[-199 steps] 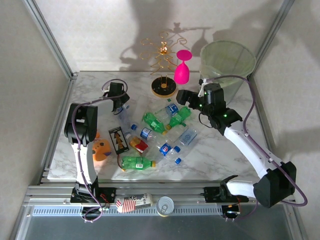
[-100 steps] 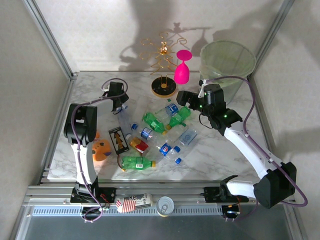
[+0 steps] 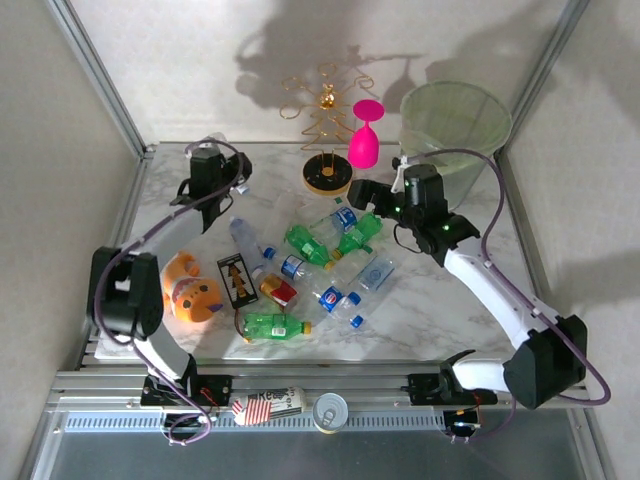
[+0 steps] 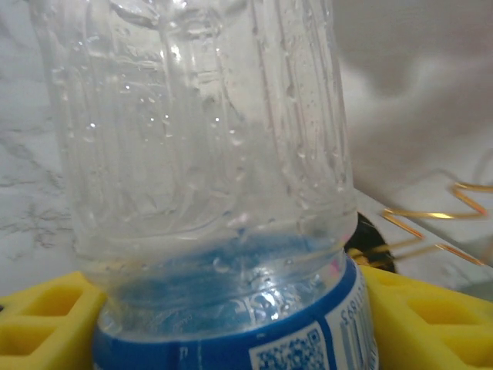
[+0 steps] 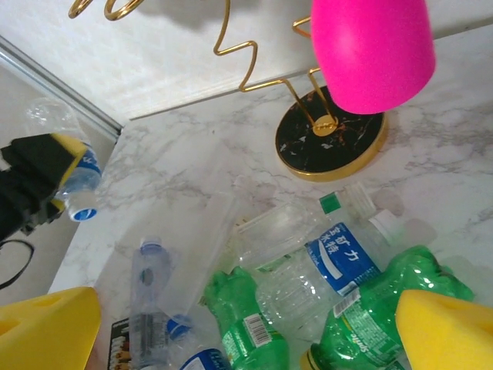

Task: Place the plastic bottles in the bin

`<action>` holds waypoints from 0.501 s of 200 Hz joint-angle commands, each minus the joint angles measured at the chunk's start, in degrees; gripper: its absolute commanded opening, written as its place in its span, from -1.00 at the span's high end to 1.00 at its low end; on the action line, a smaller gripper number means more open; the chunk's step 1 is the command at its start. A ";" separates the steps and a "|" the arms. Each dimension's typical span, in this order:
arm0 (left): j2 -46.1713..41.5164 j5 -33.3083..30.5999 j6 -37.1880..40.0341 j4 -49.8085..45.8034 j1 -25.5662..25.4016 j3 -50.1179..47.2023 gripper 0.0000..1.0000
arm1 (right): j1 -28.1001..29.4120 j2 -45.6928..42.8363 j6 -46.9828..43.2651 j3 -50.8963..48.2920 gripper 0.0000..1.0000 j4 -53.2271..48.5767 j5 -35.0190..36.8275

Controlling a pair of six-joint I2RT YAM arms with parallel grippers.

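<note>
My left gripper [image 3: 207, 172] is over the table's back left, shut on a clear plastic bottle [image 4: 208, 154] with a blue label. The left wrist view shows that bottle [image 5: 77, 173] off the table between the yellow pads. My right gripper [image 3: 366, 194] stands open above the pile, nothing between its fingers [image 5: 46, 327]. Below it lie a clear blue-labelled bottle [image 5: 339, 258] and green bottles [image 5: 246, 324]. More bottles lie mid-table: a green one [image 3: 272, 325], a red-labelled one [image 3: 278, 290] and a clear one [image 3: 244, 238]. The bin [image 3: 455, 125] stands at the back right.
A pink wine glass [image 3: 364, 140] hangs by a gold wire stand [image 3: 328, 176] at the back centre. An orange toy [image 3: 190, 290] and a dark card [image 3: 237, 280] lie at the left. A metal can [image 3: 331, 410] sits on the front rail.
My left gripper has closed on the clear bottle, lifted it and swung it back and to the left. The orange toy is now uncovered. The right gripper has barely moved.
</note>
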 commanded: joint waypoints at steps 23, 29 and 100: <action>-13.38 12.83 4.02 9.69 -2.58 -11.05 -0.19 | 1.02 5.55 1.39 5.66 -0.97 4.24 -6.39; -14.97 13.39 4.33 10.15 -3.45 -12.40 -0.19 | 1.24 6.42 1.55 6.44 -0.98 4.64 -7.13; -25.20 5.40 3.09 13.29 -19.04 -21.89 -0.20 | 5.40 15.73 3.34 15.42 -0.98 7.00 -11.38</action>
